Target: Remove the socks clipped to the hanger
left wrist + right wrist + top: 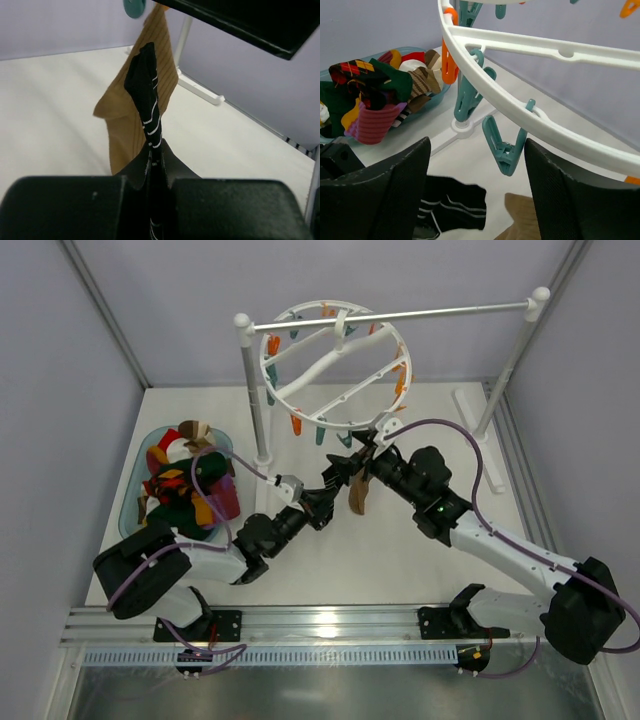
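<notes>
- A white table sits between pale grey walls.
- The round white hanger hangs from a metal bar at the back of the table. It is tipped to one side and has orange and teal clips all round its rim.
- A brown sock hangs down below the near edge of the ring. Its top is hidden.
- A black sock with thin white stripes stands right in front of the brown one but does not touch it.
- The left gripper has its fingers squeezed tight on the bottom end of the black sock.
- The right gripper is just under the ring's rim. Its fingers are spread wide and hold nothing. In its own camera, a teal clip shows between them.
- At the left side of the table, a teal tub holds a pile of socks in red, green, brown and yellow.
- The bar rests on two white posts.
</notes>
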Controlling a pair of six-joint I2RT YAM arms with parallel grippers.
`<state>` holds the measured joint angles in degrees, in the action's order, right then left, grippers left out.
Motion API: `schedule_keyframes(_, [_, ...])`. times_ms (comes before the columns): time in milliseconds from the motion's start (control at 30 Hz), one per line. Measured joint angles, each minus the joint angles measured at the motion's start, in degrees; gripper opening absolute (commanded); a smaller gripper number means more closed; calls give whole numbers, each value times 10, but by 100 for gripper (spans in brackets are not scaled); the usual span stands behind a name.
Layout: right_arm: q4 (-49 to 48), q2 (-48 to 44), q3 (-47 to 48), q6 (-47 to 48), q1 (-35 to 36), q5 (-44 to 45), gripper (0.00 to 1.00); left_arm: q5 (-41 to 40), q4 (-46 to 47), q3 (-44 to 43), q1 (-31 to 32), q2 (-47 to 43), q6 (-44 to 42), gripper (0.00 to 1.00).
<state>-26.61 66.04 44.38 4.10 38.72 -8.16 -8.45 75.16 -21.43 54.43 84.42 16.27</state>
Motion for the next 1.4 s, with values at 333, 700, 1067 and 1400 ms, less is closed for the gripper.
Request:
schedule_keyframes(333, [-11, -111, -112, 1, 0, 68, 100, -97, -156, 32, -108, -146, 8, 0])
schedule_keyframes(700, [-19, -253, -189, 14, -3, 152, 100, -243, -471, 33, -261, -391, 78, 0])
schedule_keyframes(1067, [-20, -298, -216, 16, -8, 170, 100, -313, -518, 12, -452, -256, 182, 0])
schedule_keyframes(1400, [-20, -334, -228, 15, -10, 170, 100, -283, -530, -15, -508, -179, 250, 78])
